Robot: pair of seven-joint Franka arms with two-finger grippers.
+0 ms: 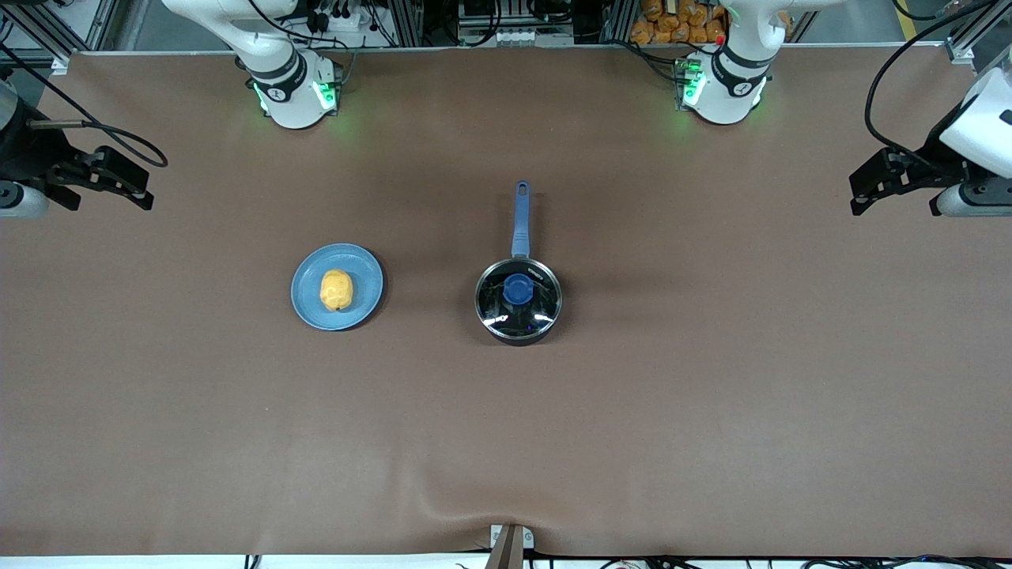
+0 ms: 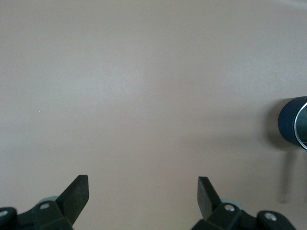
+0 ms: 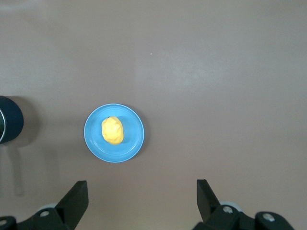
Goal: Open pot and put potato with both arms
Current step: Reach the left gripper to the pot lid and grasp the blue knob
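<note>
Still lidded pot point(image 1: 518, 298); potato point(image 1: 336, 289) on plate point(image 1: 307, 304)

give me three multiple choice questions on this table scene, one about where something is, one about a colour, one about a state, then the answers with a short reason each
1. Where does the small lumpy yellow potato lie?
A. in the black saucepan
B. on the flat round blue plate
C. on the bare table

2. What colour is the knob on the saucepan's glass lid?
A. blue
B. red
C. white

3. What state is the small black saucepan with the long blue handle in?
A. lid off
B. tipped over
C. closed by its lid

Answers:
1. B: the potato sits in the middle of the blue plate, toward the right arm's end of the table.
2. A: the knob matches the blue handle.
3. C: the glass lid rests on the saucepan, while the left gripper and right gripper hang open over bare table.
</note>
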